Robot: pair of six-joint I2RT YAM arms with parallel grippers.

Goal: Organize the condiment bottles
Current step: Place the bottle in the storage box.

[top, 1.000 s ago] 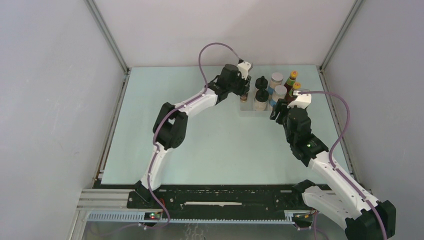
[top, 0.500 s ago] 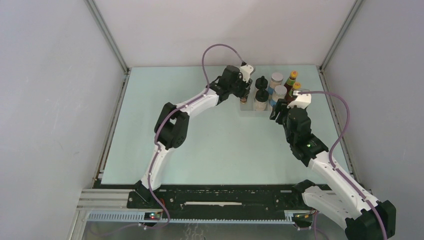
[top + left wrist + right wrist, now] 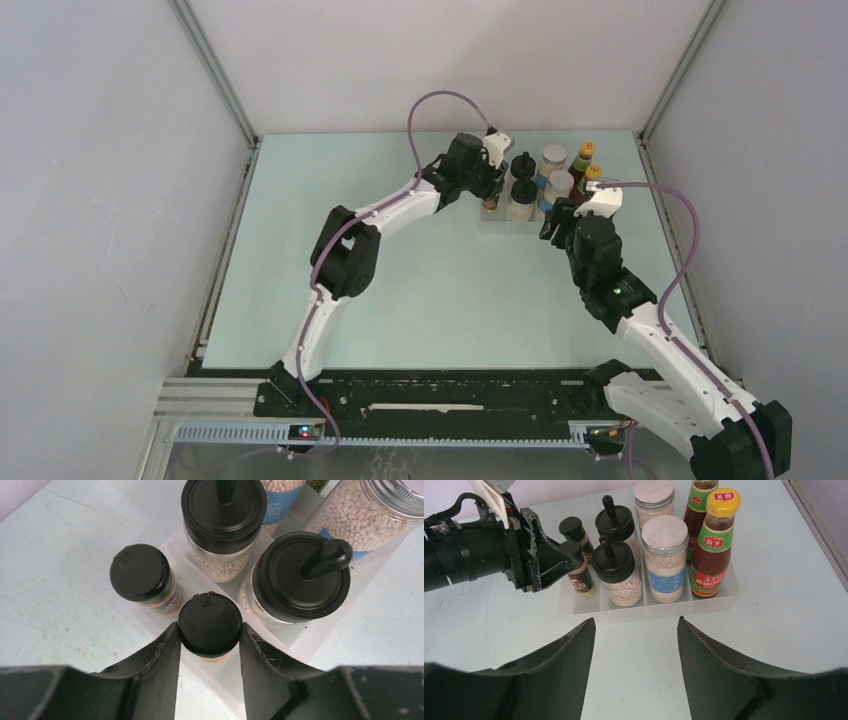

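Note:
My left gripper (image 3: 210, 632) is shut on the black cap of a tiny dark jar (image 3: 210, 622), which is at the near-left slot of the clear tray (image 3: 664, 611). I cannot tell if the jar rests on the tray floor. A second tiny dark jar (image 3: 141, 575) stands just behind it. Also in the tray are two black-lidded pale jars (image 3: 616, 570), two grey-lidded blue-labelled jars (image 3: 665, 560) and two red sauce bottles with yellow caps (image 3: 713, 555). My right gripper (image 3: 636, 622) is open and empty over the table, just in front of the tray.
The tray (image 3: 497, 224) sits at the far right of the pale table, between both wrists. The enclosure's right wall rail (image 3: 672, 210) runs close beside the right arm. The left gripper (image 3: 487, 185) hangs over the tray's left end.
My left gripper, with the tiny jar in it, has shifted slightly down toward the tray. The right arm has not moved.

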